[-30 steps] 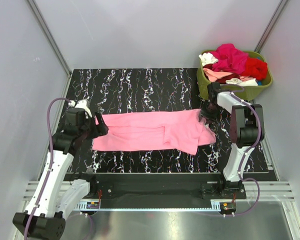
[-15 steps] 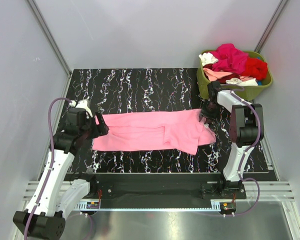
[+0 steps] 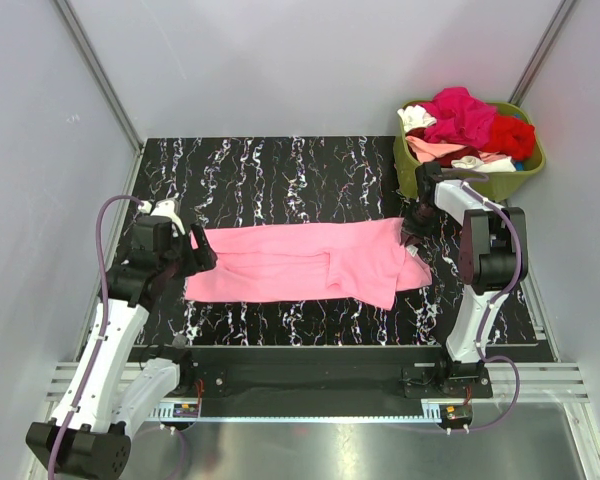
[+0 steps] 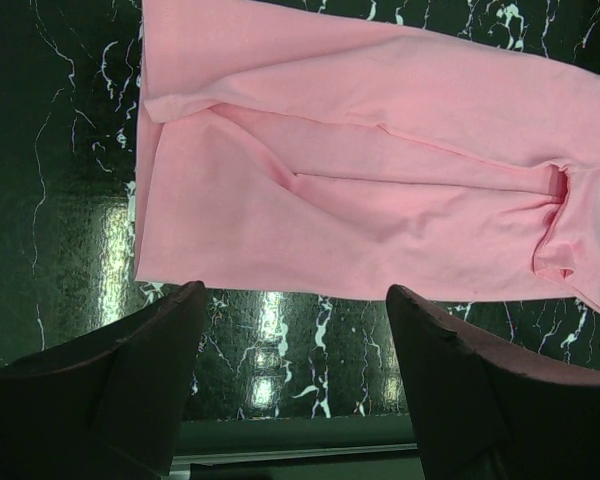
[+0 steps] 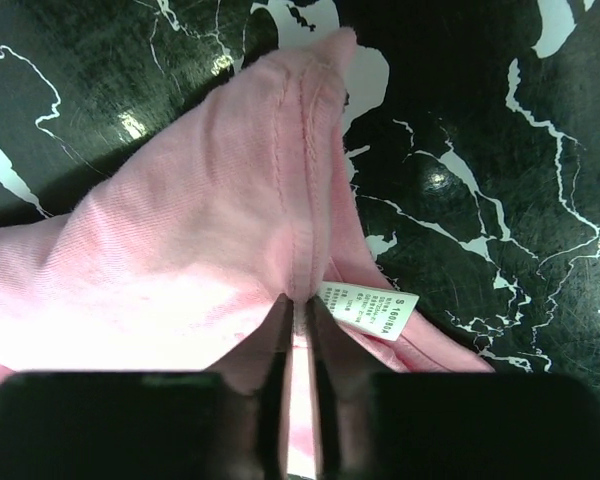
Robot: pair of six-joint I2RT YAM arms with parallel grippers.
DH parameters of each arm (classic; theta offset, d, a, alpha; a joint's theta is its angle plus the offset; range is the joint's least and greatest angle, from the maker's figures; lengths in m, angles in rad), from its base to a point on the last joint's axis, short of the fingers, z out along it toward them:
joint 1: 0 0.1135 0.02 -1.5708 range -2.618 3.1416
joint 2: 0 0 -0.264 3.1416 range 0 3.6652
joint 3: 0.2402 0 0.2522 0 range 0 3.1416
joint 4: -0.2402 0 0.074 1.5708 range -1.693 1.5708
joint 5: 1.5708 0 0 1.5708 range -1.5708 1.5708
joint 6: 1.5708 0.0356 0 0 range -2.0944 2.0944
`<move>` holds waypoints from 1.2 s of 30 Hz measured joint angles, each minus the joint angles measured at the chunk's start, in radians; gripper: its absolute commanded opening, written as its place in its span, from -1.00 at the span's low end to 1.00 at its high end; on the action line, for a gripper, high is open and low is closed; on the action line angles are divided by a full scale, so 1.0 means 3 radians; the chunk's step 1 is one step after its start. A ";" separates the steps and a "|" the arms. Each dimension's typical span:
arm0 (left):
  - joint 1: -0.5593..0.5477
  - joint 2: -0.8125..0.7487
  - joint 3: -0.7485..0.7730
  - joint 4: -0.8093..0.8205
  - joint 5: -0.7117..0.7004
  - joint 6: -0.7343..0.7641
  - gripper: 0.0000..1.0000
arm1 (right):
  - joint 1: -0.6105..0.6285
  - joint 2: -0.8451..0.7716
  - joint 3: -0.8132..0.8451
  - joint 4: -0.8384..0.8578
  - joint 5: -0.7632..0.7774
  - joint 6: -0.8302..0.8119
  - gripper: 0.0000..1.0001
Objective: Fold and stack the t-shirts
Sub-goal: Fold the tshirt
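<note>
Pink short-sleeved cloth t-shirt [image 3: 300, 262], centre frame: right gripper [image 5: 298, 325] pinches its seamed edge, so check the hold before lifting; left gripper [image 4: 292, 335] gapes empty at lower left.

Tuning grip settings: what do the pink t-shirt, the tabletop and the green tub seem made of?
pink t-shirt: soft knit cloth, probably cotton jersey, matte; it creases and shows a stitched seam.
tabletop: hard, glossy black marble-look surface with white veins, reflecting lights.
tub: likely plastic, smooth olive, rigid rim.
</note>
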 measured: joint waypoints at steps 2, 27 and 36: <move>0.0000 0.0000 0.0000 0.0000 -0.0001 0.0000 0.57 | 0.0000 0.0000 0.0000 0.0000 -0.0001 -0.0001 -1.00; -0.0001 -0.0022 -0.0005 0.0001 -0.0047 0.0000 0.56 | 0.0010 0.0066 0.0613 -0.0674 -0.0060 0.0011 -1.00; -0.0001 -0.0022 -0.0005 0.0001 -0.0053 0.0000 0.55 | 0.0011 0.0037 0.0610 -0.0643 -0.0050 0.0043 -1.00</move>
